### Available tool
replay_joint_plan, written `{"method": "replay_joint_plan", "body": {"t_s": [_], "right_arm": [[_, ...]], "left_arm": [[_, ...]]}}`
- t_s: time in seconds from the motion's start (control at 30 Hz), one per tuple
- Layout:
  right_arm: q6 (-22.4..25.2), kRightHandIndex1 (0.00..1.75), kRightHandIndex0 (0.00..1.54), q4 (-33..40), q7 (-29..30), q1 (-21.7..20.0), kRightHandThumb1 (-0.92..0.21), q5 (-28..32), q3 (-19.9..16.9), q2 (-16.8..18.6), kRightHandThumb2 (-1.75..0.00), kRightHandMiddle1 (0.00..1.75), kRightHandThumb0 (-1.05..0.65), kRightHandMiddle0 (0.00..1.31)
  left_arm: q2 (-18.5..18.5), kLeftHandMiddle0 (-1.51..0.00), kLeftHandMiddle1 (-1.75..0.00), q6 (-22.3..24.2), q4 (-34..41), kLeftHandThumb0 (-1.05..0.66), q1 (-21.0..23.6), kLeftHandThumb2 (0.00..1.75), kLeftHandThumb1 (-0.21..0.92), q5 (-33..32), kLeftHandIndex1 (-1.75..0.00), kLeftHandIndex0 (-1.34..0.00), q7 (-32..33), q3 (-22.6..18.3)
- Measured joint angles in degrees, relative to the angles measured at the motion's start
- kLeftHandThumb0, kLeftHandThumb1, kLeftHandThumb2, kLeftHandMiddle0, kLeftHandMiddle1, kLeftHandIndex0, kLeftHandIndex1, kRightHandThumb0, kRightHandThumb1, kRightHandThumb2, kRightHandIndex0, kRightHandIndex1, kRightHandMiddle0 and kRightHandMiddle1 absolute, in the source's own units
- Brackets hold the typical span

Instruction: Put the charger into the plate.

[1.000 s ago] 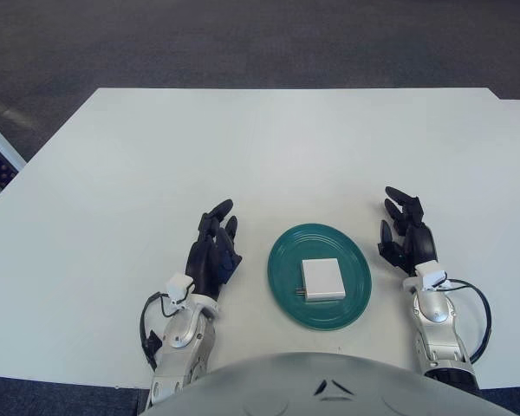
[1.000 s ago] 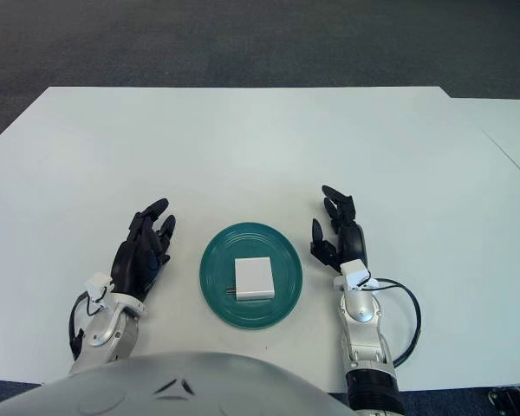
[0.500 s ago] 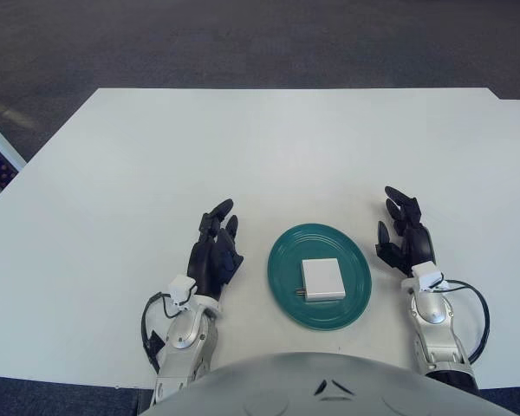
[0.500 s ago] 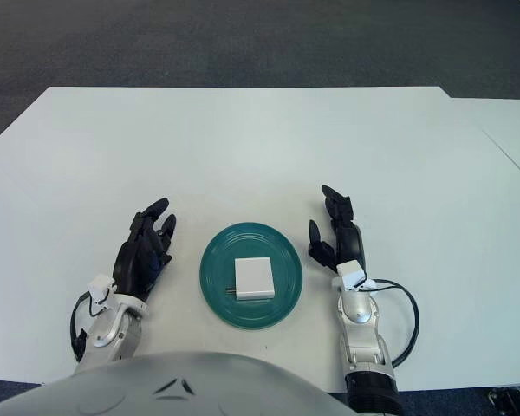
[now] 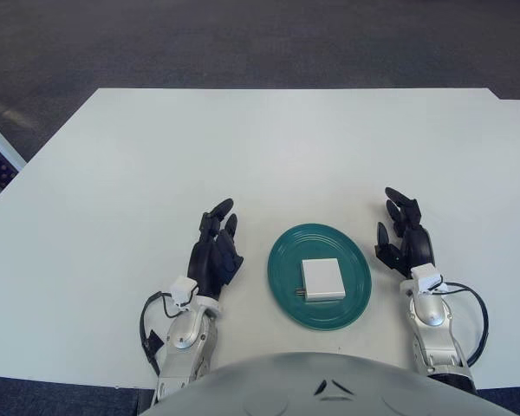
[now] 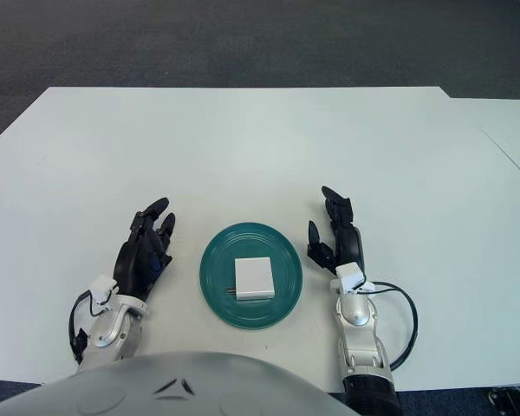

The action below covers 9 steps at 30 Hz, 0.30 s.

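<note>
A white square charger lies flat in the middle of a teal oval plate on the white table, its metal prongs pointing left. My left hand hovers just above the table just left of the plate, fingers spread, holding nothing. My right hand rests just right of the plate, fingers spread, holding nothing. Neither hand touches the plate or the charger.
The white table stretches far ahead and to both sides. Dark carpet lies beyond its far edge. Black cables loop beside my right wrist, and one beside my left wrist.
Both hands have stayed almost still. The charger and the plate have not moved.
</note>
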State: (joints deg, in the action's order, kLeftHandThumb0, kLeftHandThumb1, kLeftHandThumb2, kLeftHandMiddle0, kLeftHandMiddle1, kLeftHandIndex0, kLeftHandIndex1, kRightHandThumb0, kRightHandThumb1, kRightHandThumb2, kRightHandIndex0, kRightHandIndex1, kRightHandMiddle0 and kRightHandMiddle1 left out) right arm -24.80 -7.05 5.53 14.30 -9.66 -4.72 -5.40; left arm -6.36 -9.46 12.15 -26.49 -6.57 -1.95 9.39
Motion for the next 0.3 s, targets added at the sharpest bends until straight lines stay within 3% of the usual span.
{"method": "replay_joint_plan", "body": {"t_s": [0.3], "right_arm": [[-0.1, 0.0, 0.18, 0.0, 0.0, 0.1, -0.92, 0.0, 0.0, 0.0, -0.78, 0.66, -0.74, 0.0]], "left_arm": [[-0.4, -0.22, -0.01, 0.0, -0.1, -0.96, 0.1, 0.96, 0.92, -0.3, -0.73, 0.0, 0.0, -0.1]]}}
